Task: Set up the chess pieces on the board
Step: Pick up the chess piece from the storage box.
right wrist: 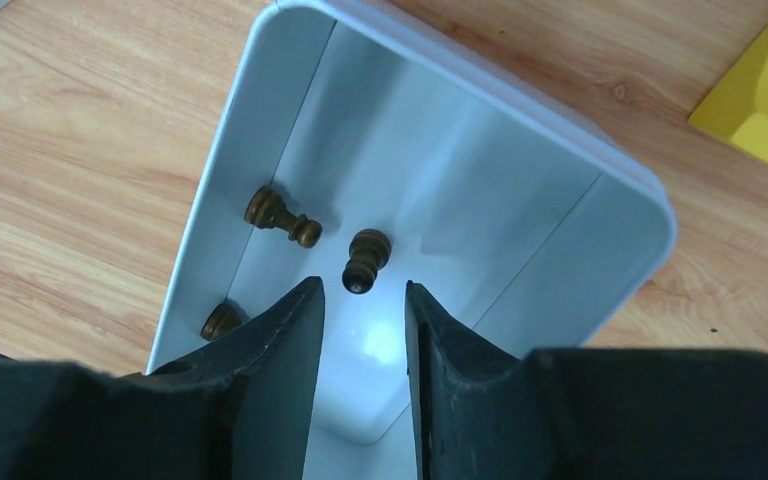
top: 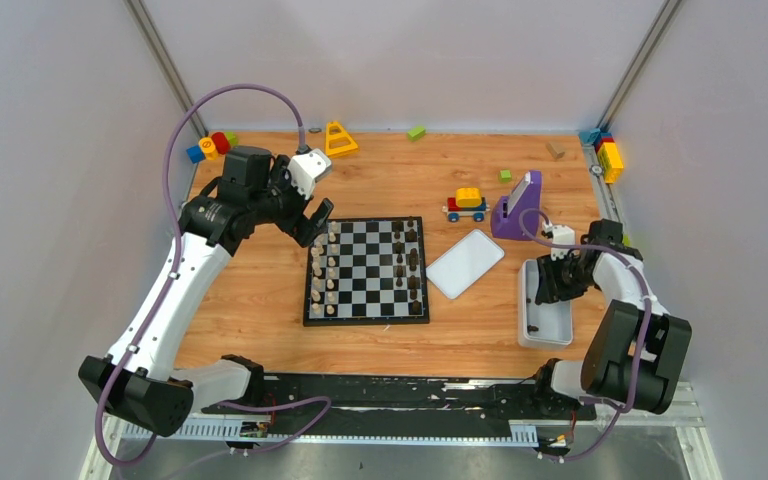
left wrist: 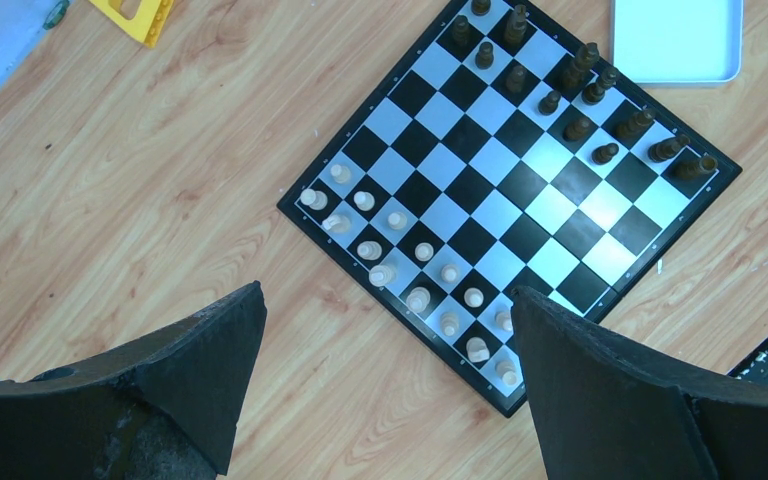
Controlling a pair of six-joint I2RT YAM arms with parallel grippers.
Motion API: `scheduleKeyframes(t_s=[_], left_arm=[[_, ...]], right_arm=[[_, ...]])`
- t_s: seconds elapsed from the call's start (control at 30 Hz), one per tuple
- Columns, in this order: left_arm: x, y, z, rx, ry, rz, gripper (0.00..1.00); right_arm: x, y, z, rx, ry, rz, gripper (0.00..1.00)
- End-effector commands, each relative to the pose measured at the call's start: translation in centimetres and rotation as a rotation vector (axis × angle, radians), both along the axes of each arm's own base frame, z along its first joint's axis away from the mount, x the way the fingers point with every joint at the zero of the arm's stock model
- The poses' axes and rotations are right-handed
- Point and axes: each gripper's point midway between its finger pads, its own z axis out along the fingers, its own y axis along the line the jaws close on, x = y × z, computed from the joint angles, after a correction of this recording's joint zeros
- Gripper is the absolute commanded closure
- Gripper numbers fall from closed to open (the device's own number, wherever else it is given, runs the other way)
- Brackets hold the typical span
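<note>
The board point(top: 367, 300) lies mid-table, with cream chess pieces point(top: 322, 270) in two columns on its left side and dark pieces point(top: 412, 262) on its right. My left gripper point(top: 315, 215) hangs open and empty above the board's far left corner. In the left wrist view it point(left wrist: 385, 290) is spread wide over the cream pieces point(left wrist: 415, 270). My right gripper point(right wrist: 362, 285) is open inside the white tray point(right wrist: 260, 120). A dark piece point(right wrist: 365, 258) lies just beyond its tips, untouched. Two more dark pieces point(right wrist: 282, 217) lie by the tray's wall.
The tray's white lid point(top: 465, 263) lies right of the board. Behind it are a purple stand point(top: 516, 205) and a toy car point(top: 466, 204). Toy blocks sit at the back left point(top: 210, 146) and back right point(top: 608, 155), and a yellow piece point(top: 339, 139) at the back.
</note>
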Motion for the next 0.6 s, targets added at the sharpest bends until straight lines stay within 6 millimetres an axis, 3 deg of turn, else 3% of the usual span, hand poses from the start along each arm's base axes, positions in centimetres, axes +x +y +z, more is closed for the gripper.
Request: scheduleKeyframes(t_s=[0.0, 0.37, 0.57], left_arm=[[0.33, 0.02, 1.06, -0.013, -0.049, -0.006, 0.00], [0.29, 0.20, 1.11, -0.008, -0.055, -0.001, 0.00], [0.40, 0.15, 1.06, -0.007, -0.053, -0.001, 0.00]], right_arm=[[1.82, -0.08, 0.18, 0.016, -0.056, 0.003, 0.64], [1.97, -0.35, -0.29, 0.010, -0.040, 0.003, 0.73], [2.11, -0.40, 0.64, 0.006, -0.050, 0.005, 0.88]])
